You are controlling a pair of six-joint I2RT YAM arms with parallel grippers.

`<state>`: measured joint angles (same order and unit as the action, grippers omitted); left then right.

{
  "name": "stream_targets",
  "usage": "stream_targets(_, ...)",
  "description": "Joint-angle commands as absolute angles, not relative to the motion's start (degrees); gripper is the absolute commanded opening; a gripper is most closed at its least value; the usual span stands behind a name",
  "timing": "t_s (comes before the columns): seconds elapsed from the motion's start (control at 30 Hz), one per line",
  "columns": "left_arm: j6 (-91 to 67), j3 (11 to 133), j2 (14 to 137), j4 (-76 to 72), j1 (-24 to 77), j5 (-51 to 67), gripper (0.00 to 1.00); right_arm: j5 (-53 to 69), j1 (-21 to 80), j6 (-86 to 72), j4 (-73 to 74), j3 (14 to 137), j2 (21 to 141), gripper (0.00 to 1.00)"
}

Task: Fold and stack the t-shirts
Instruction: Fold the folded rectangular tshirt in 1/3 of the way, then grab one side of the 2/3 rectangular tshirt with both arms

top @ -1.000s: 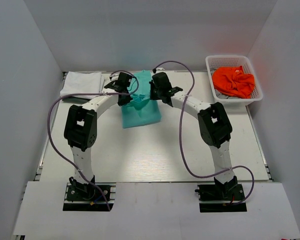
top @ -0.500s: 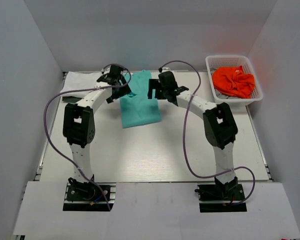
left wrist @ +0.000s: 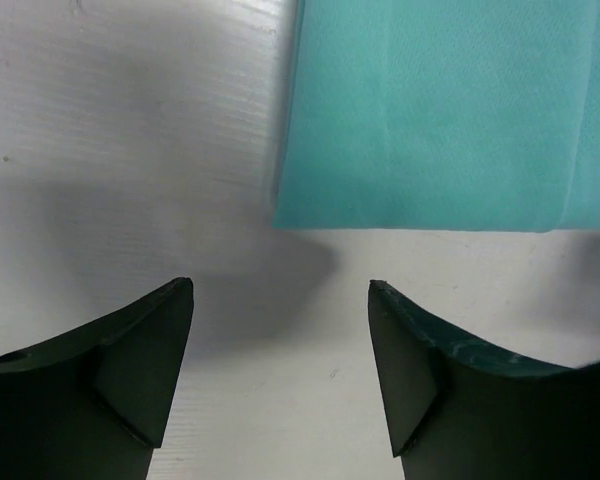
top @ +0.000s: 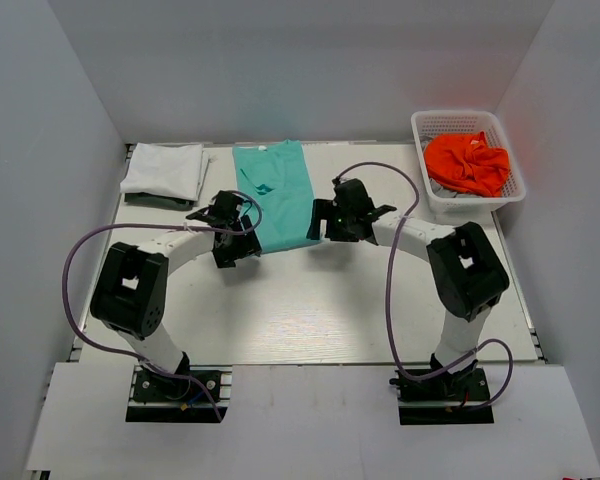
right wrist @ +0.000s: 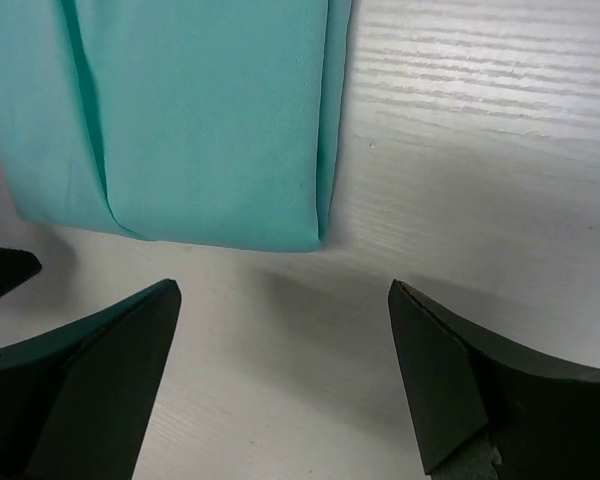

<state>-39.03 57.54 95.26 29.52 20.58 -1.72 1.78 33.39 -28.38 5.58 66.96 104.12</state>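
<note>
A teal t-shirt (top: pixel 275 195) lies flat on the table as a long folded strip, running from the back edge toward me. My left gripper (top: pixel 242 243) stands open just short of its near left corner; in the left wrist view the teal t-shirt (left wrist: pixel 430 120) lies beyond my left gripper (left wrist: pixel 280 295), with bare table between the fingers. My right gripper (top: pixel 322 232) is open at the near right corner, the teal t-shirt (right wrist: pixel 180 120) ahead of my right gripper (right wrist: pixel 285 300). A folded white t-shirt (top: pixel 163 168) rests on a dark one (top: pixel 145 199) at the back left. An orange t-shirt (top: pixel 467 163) sits crumpled in the basket.
The white mesh basket (top: pixel 455 115) stands at the back right corner against the wall. Grey walls close in the table on three sides. Purple cables loop over both arms.
Both grippers opened and let go of the teal t-shirt, then drew back from its middle to its near edge. The shirt now lies smooth, where it was bunched.
</note>
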Motion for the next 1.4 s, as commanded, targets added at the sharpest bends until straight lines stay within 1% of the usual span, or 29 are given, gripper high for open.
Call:
stream_targets(0.0, -39.1, 56.9, 94.4, 25.4, 20.5, -0.8, 0.78, 4.5, 33.1, -30.5, 3.8, 69.2, 107.1, 0.89)
stream_targets(0.03, -39.1, 57.4, 95.1, 25.4, 20.5, -0.8, 0.75, 4.5, 33.0, -30.6, 4.1, 69.9, 107.7, 0.89)
stream_targets(0.07, -38.6, 57.4, 96.3, 25.4, 20.5, -1.3, 0.72, 4.7, 33.0, -30.7, 4.3, 70.0, 108.1, 0.86)
stream_targets(0.1, -38.6, 57.9, 96.9, 24.9, 20.5, -1.3, 0.61, 4.7, 33.0, -30.8, 4.4, 70.7, 109.1, 0.81)
stream_targets(0.17, -38.1, 57.9, 98.2, 24.4, 20.5, -1.3, 0.55, 4.7, 33.0, -30.6, 4.6, 71.2, 110.1, 0.79)
stream_targets(0.2, -38.1, 58.5, 99.7, 24.3, 20.5, -1.3, 0.52, 4.7, 33.0, -30.7, 4.4, 71.5, 110.4, 0.76)
stream_targets(0.27, -38.1, 59.2, 101.2, 24.3, 20.5, -1.3, 0.49, 3.9, 32.7, -30.8, 4.5, 71.8, 111.3, 0.75)
stream_targets(0.3, -37.4, 59.2, 101.9, 24.3, 20.5, -1.3, 0.47, 3.8, 32.8, -30.6, 3.9, 71.6, 111.5, 0.71)
stream_targets(0.4, -37.4, 59.8, 103.8, 23.8, 20.5, -0.8, 0.44, 3.9, 32.5, -30.5, 3.4, 72.4, 112.4, 0.67)
stream_targets(0.43, -37.4, 59.8, 104.7, 23.8, 20.5, -0.8, 0.41, 3.9, 32.5, -30.3, 3.4, 72.5, 113.1, 0.66)
stream_targets(0.5, -37.4, 61.1, 105.5, 23.8, 20.5, -1.9, 0.32, 3.6, 32.4, -30.1, 3.5, 73.2, 113.8, 0.61)
stream_targets(0.53, -37.4, 62.2, 106.4, 24.5, 20.5, -1.9, 0.20, 3.4, 32.4, -29.8, 4.0, 73.8, 114.3, 0.56)
stream_targets(0.57, -37.4, 62.2, 107.0, 25.0, 20.5, -2.7, 0.12, 3.4, 32.3, -29.8, 4.2, 74.0, 114.7, 0.53)
stream_targets(0.6, -36.9, 63.0, 107.5, 25.0, 20.5, -3.2, 0.05, 3.2, 32.3, -30.0, 4.4, 74.2, 114.9, 0.47)
stream_targets(0.63, -36.9, 63.0, 107.5, 25.6, 20.5, -3.3, 0.00, 3.3, 32.3, -29.9, 4.1, 74.1, 114.9, 0.37)
stream_targets(0.67, -36.1, 63.0, 107.5, 25.6, 20.5, -3.9, 0.00, 2.6, 32.3, -29.6, 3.8, 74.1, 114.9, 0.30)
stream_targets(0.7, -36.1, 63.0, 107.5, 24.7, 20.5, -4.0, 0.00, 2.6, 32.2, -29.6, 3.8, 74.1, 114.9, 0.25)
stream_targets(0.77, -35.5, 61.7, 105.3, 23.4, 20.5, -5.4, 0.00, 2.1, 32.3, -28.1, 3.0, 74.0, 115.0, 0.21)
stream_targets(0.83, -34.9, 60.1, 103.7, 22.9, 20.5, -6.2, 0.00, 1.9, 32.3, -26.4, 3.2, 74.5, 115.1, 0.12)
stream_targets(0.87, -34.9, 60.1, 102.1, 23.8, 20.5, -6.2, 0.00, 1.8, 32.3, -26.0, 3.9, 74.8, 114.7, 0.00)
stream_targets(0.97, -34.9, 57.7, 98.4, 25.0, 20.5, -6.8, 0.00, 0.6, 32.8, -23.7, 7.5, 74.2, 111.2, 0.00)
stream_targets(1.07, -35.6, 54.2, 91.9, 27.0, 21.3, -6.6, 0.00, 1.1, 32.9, -24.3, 7.0, 68.5, 106.0, 0.00)
stream_targets(1.1, -36.2, 53.6, 90.2, 28.5, 21.3, -6.6, 0.00, 1.4, 32.8, -24.3, 7.0, 63.6, 101.7, 0.00)
stream_targets(1.17, -37.5, 51.3, 84.4, 32.4, 22.8, -5.8, 0.00, 1.6, 33.2, -24.7, 9.5, 58.5, 98.7, 0.00)
stream_targets(1.2, -37.5, 49.2, 79.5, 33.3, 23.4, -3.5, 0.00, 1.5, 33.8, -24.7, 10.4, 57.1, 93.8, 0.00)
stream_targets(1.27, -38.1, 46.4, 74.2, 33.8, 24.4, -0.3, 0.00, 3.1, 35.0, -24.3, 13.3, 51.9, 90.7, 0.00)
stream_targets(1.3, -38.1, 44.1, 71.7, 34.4, 25.4, 2.2, 0.00, 3.9, 35.4, -24.3, 14.3, 50.9, 86.1, 0.00)
stream_targets(1.33, -38.1, 43.0, 69.4, 34.5, 25.9, 5.5, 0.00, 4.8, 35.8, -24.5, 15.8, 49.9, 84.7, 0.00)
stream_targets(1.37, -39.0, 42.0, 67.3, 35.1, 26.4, 7.5, 0.00, 7.7, 37.1, -24.6, 16.6, 48.1, 82.6, 0.00)
